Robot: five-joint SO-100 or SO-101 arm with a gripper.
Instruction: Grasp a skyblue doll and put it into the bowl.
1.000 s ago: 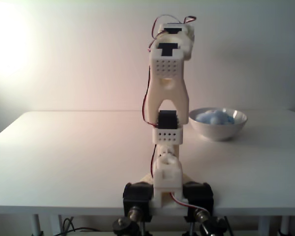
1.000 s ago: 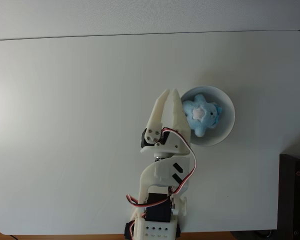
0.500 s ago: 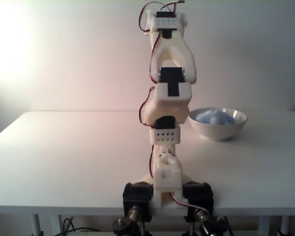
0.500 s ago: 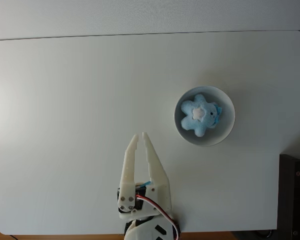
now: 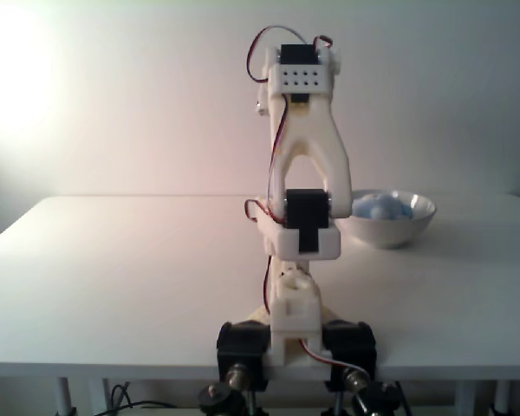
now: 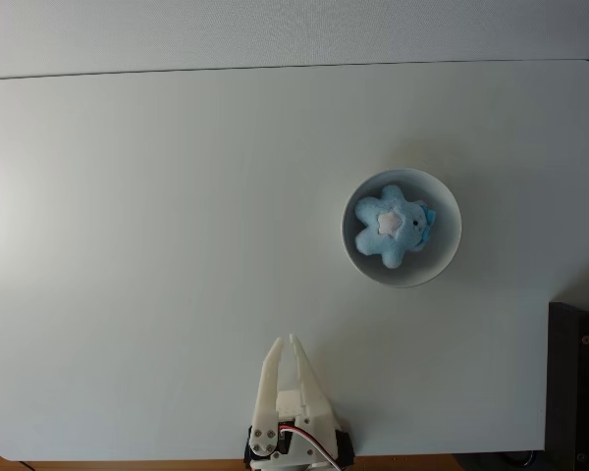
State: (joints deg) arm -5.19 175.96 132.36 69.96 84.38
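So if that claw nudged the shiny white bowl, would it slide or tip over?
Probably slide: the glossy white ceramic bowl sits on a smooth white table. A push high on its wide rim might rock it, since it narrows toward the base. The fluffy pale-blue plush doll inside likely adds little weight.

We see a pale sky-blue plush doll (image 6: 394, 227) with a whitish star-shaped patch at its middle, lying in a glossy white bowl (image 6: 447, 253). The worktop (image 6: 157, 245) is plain matte white. The arm (image 5: 302, 173) is cream-white plastic with black servo blocks and red-and-black wires, and its fingers (image 6: 271, 378) are the same cream-white. The wall (image 5: 113, 95) behind looks off-white with a warm pinkish glow.
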